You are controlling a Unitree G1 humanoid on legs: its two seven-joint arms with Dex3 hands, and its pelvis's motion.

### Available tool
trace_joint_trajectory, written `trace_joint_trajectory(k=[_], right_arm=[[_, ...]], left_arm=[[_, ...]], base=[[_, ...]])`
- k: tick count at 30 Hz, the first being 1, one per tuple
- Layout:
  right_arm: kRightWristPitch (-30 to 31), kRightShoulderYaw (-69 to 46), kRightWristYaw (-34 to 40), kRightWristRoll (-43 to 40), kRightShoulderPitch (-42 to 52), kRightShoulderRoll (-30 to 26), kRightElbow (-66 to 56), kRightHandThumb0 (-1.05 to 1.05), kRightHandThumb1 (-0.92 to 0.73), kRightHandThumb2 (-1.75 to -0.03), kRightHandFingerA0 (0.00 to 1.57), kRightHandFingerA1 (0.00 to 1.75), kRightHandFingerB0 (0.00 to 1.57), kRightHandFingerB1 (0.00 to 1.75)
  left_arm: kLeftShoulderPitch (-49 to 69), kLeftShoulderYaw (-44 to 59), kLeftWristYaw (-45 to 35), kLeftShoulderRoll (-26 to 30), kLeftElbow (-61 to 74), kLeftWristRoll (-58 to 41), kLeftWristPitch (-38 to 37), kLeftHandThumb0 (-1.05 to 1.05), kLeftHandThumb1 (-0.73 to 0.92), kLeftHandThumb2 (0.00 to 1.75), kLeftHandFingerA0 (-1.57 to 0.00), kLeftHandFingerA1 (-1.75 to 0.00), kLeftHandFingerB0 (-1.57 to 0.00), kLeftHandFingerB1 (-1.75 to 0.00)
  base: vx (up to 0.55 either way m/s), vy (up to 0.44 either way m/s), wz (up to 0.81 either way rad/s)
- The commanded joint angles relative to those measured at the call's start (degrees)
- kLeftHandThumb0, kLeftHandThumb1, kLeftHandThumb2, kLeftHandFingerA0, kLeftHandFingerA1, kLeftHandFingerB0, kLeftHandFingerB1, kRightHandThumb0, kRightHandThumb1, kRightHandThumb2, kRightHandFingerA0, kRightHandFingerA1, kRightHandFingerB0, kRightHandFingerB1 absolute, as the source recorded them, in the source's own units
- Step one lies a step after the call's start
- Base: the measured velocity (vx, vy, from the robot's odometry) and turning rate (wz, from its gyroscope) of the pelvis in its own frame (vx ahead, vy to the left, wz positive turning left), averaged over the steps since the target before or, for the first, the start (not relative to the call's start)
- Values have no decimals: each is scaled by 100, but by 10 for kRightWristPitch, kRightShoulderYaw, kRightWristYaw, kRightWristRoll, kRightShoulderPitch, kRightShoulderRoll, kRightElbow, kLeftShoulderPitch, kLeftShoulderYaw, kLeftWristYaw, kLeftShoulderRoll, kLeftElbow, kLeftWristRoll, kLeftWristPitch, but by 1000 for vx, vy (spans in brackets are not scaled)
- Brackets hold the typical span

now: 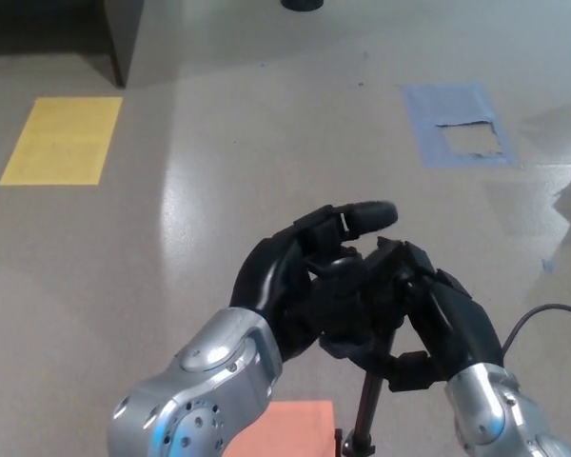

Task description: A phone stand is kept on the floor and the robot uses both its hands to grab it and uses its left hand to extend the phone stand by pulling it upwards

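The black phone stand point(369, 405) rises from the bottom edge of the head view; only its thin pole shows, and its top is hidden between my two hands. My left hand point(305, 276) comes in from the lower left and wraps over the stand's top, fingers curled across it. My right hand point(443, 319) closes on the pole from the right, its thumb hooked under at the pole. Both hands touch each other around the stand.
An orange square point(285, 428) lies on the floor at the stand's foot. A yellow patch point(62, 138) marks the floor at far left, a blue taped patch point(462, 124) at far right. A dark cabinet point(124, 38) stands at the back left.
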State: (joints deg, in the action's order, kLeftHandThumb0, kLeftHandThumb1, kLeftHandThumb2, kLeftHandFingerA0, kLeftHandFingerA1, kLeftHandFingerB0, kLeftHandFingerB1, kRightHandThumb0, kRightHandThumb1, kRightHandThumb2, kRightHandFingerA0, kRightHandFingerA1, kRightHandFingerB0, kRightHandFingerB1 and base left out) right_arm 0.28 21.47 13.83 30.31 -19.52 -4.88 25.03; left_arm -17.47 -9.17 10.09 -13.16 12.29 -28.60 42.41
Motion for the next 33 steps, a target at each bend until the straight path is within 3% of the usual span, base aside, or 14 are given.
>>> trace_joint_trajectory(k=[1, 6, 7, 8, 9, 10, 12, 13, 15, 19, 20, 23, 24, 33], right_arm=[[19, 5, 30, 43, -25, -12, 4, -51, -57, -56, 22, 58, 31, 50], [-8, -23, 37, 5, -23, 6, 15, -54, -63, -58, 26, 58, 41, 50], [-31, -23, 49, 8, -25, 2, 28, -56, -47, -95, 26, 61, 43, 64], [-36, -27, 48, 4, -25, 4, 31, -57, -68, -61, 28, 61, 39, 53], [-38, -31, 47, -2, -25, 7, 34, -57, -68, -61, 28, 61, 39, 53], [-44, -36, 48, -8, -23, 11, 33, -56, -45, -93, 26, 62, 39, 63], [-52, -37, 51, -2, -19, 10, 33, -57, -48, -95, 28, 62, 41, 64], [-57, -38, 50, -2, -19, 10, 34, -54, -70, -63, 30, 62, 44, 55], [-66, -16, 64, 39, -28, -10, 43, -54, -68, -60, 40, 61, 58, 55], [-12, -20, 29, 31, -27, 1, 22, -57, -67, -60, 27, 58, 32, 52], [-3, -20, 30, 33, -29, 4, 23, -57, -42, -89, 34, 64, 32, 58], [-5, -24, 30, 27, -30, 7, 22, -51, -39, -87, 53, 71, 40, 61], [-46, -8, 47, 48, -34, -14, 29, -53, -56, -58, 41, 65, 51, 56], [-102, -41, 52, -4, -28, 4, 49, -45, -50, -62, 59, 72, 54, 62]], left_arm=[[3, -4, 11, -22, -26, 23, 1, -15, 67, 58, -91, -175, -49, -175], [-2, -3, 3, -16, -36, 33, -19, -11, 58, 67, -96, -175, -60, -175], [-5, -4, 7, -16, -36, 37, -17, -11, 60, 65, -96, -175, -60, -175], [-5, -3, 8, -16, -37, 36, -16, -12, 60, 64, -97, -175, -60, -175], [-5, -2, 7, -17, -37, 35, -15, -12, 60, 64, -97, -175, -60, -175], [-6, -1, 10, -20, -37, 34, -12, -11, 60, 64, -98, -175, -61, -175], [-2, -1, 10, -22, -36, 36, -14, -11, 59, 66, -99, -175, -58, -175], [-2, -2, 9, -22, -36, 36, -15, -12, 59, 66, -98, -175, -56, -175], [-2, -3, 11, -23, -35, 38, -15, -12, 58, 66, -97, -175, -55, -175], [-5, -13, 4, -19, -20, 44, -22, -15, 56, 68, -97, -175, -58, -175], [-5, -14, -1, -21, -16, 41, -28, -14, 55, 69, -95, -175, -66, -175], [-5, -13, -8, -23, -9, 35, -32, -14, 54, 69, -96, -175, -65, -175], [-8, -11, -8, -34, 10, 23, -33, -12, 53, 70, -98, -175, -68, -175], [-26, -15, 6, -60, 56, 6, -22, -10, 52, 72, -97, -175, -68, -175]], base=[[0, 0, 0], [0, 0, 0], [0, 0, 0], [0, 0, 0], [0, 0, 0], [0, 0, 0], [0, 0, 0], [0, 0, 0], [0, 0, 0], [0, 0, 0], [0, 0, 0], [0, 0, 0], [0, 0, 0], [0, 0, 0]])
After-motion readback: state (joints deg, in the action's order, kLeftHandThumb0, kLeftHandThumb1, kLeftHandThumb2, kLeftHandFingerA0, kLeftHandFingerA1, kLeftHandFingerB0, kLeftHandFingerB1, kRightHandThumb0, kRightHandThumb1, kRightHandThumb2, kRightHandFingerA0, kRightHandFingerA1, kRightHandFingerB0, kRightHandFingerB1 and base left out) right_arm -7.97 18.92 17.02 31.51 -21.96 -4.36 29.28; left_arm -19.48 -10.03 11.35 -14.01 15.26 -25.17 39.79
